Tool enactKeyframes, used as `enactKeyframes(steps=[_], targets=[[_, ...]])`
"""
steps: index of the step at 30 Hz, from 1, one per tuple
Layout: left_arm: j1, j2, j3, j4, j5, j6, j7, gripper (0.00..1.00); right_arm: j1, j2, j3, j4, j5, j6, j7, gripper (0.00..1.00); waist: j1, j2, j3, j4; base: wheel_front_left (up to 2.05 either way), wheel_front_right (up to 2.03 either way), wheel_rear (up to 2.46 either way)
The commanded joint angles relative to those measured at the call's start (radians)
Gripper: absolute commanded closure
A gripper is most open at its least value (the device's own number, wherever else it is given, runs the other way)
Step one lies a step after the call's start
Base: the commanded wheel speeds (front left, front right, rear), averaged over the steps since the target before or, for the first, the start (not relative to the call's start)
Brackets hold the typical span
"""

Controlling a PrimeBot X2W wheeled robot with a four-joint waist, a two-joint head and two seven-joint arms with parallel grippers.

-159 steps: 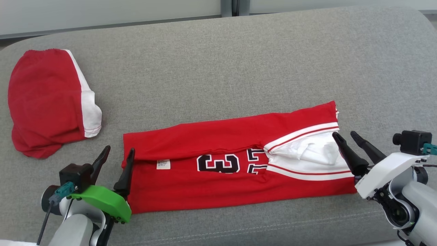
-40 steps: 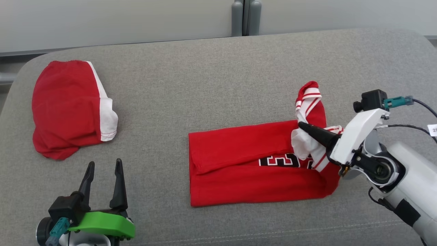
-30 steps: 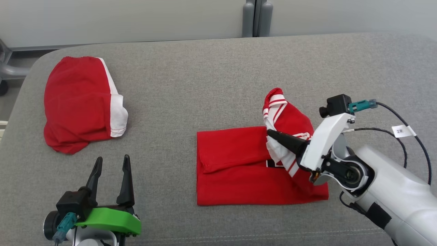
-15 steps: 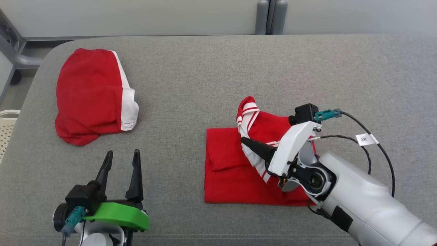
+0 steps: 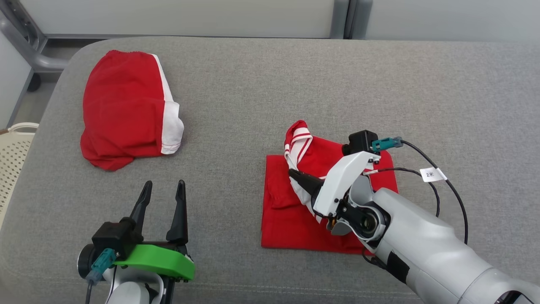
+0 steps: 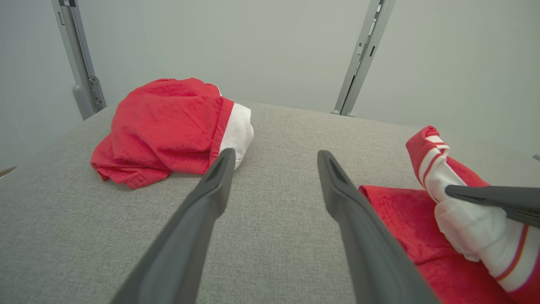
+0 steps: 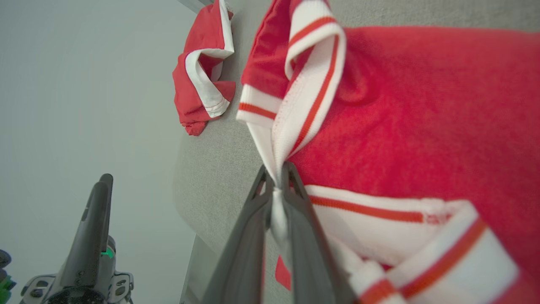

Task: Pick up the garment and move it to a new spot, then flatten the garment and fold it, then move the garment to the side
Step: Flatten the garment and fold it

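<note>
Your right gripper [image 5: 292,172] pinches the garment [image 5: 287,223] by its striped trim.
Far left of the garment you have crumpled red shorts [image 5: 122,105]; nearer, your left gripper [image 5: 164,184] stands spread over bare woven grey cushion [image 5: 253,84]. The garment lies folded, soft knit, with open cushion to its right.

A grey upholstered bench [image 5: 253,84] with a rounded corner spreads ahead of the left hand [image 5: 164,184] and all around the right hand [image 5: 294,172]. Beyond its far edge, well ahead of both hands, stands a pale grey wall [image 5: 168,17] of smooth panels. A grey metal post [image 5: 348,19] splits the wall far ahead of the right hand. Past the left hand's outer side, a grey metal tube frame [image 5: 25,46] slants down to a dull floor [image 5: 33,105]. A cream perforated basket [image 5: 12,147] sits beside the bench there. The light is soft and even, with only faint shadows.
</note>
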Motion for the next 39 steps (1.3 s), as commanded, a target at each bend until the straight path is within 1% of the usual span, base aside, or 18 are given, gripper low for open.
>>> enactKeyframes(steps=[1, 7, 8, 9, 10, 14, 17, 22, 25, 29, 33, 39], targets=[[-0.020, 0.002, -0.005, 0.003, -0.007, 0.002, -0.002, 0.00, -0.012, 0.007, 0.006, 0.019, -0.010, 0.000, -0.011, 1.00, 0.0000, 0.0000, 0.004, 0.010, 0.00, 0.00, 0.00], [-0.024, 0.002, -0.010, 0.007, -0.008, 0.006, -0.002, 0.00, -0.018, 0.018, 0.020, 0.053, -0.013, 0.000, -0.019, 1.00, 0.0000, 0.0000, 0.007, 0.020, 0.00, 0.00, 0.00], [-0.024, 0.002, -0.009, 0.007, -0.008, 0.006, -0.002, 0.00, -0.019, 0.018, 0.021, 0.057, -0.012, 0.000, -0.020, 0.82, 0.0000, 0.0000, 0.007, 0.020, 0.00, 0.00, 0.00], [-0.023, 0.002, -0.007, 0.007, -0.007, 0.006, -0.002, 0.00, -0.021, 0.019, 0.022, 0.059, -0.013, 0.000, -0.025, 0.35, 0.0000, 0.0000, 0.008, 0.019, 0.00, 0.00, 0.00], [-0.023, 0.002, -0.005, 0.008, -0.006, 0.007, -0.002, 0.00, -0.022, 0.019, 0.022, 0.059, -0.013, 0.000, -0.031, 0.00, 0.0000, 0.0000, 0.008, 0.019, 0.00, 0.00, 0.00], [-0.018, 0.002, 0.003, 0.009, 0.003, 0.006, -0.002, 0.00, -0.020, 0.014, 0.018, 0.030, -0.003, 0.000, -0.051, 0.00, 0.0000, 0.0000, 0.006, 0.011, 0.00, 0.00, 0.00], [-0.015, 0.002, 0.008, 0.008, 0.007, 0.004, -0.002, 0.00, -0.012, -0.003, 0.015, -0.028, -0.001, 0.000, -0.078, 0.00, 0.0000, 0.0000, 0.002, 0.003, 0.00, 0.00, 0.00], [-0.007, 0.002, 0.019, 0.002, 0.016, 0.000, -0.002, 0.00, 0.008, -0.061, 0.002, -0.123, -0.010, 0.000, -0.152, 0.00, 0.0000, 0.0000, -0.005, -0.010, 0.00, 0.00, 0.00], [0.000, 0.002, 0.027, -0.001, 0.021, -0.002, -0.002, 0.00, 0.021, -0.111, -0.008, -0.179, -0.017, 0.000, -0.196, 0.00, 0.0000, 0.0000, -0.009, -0.019, 0.00, 0.00, 0.00], [0.006, 0.002, 0.033, -0.006, 0.027, -0.004, -0.002, 0.00, 0.032, -0.176, -0.005, -0.222, -0.054, 0.000, -0.256, 0.00, 0.0000, 0.0000, -0.015, -0.031, 0.00, 0.00, 0.00], [0.016, 0.002, 0.034, -0.015, 0.032, -0.004, -0.002, 0.00, 0.038, -0.237, 0.008, -0.229, -0.122, 0.000, -0.324, 0.00, 0.0000, 0.0000, -0.021, -0.042, 0.00, 0.00, 0.00], [0.031, 0.002, 0.037, -0.024, 0.037, -0.004, -0.002, 0.00, 0.063, -0.279, 0.007, -0.177, -0.228, 0.000, -0.375, 0.00, 0.0000, 0.0000, -0.033, -0.059, 0.00, 0.00, 0.00]])
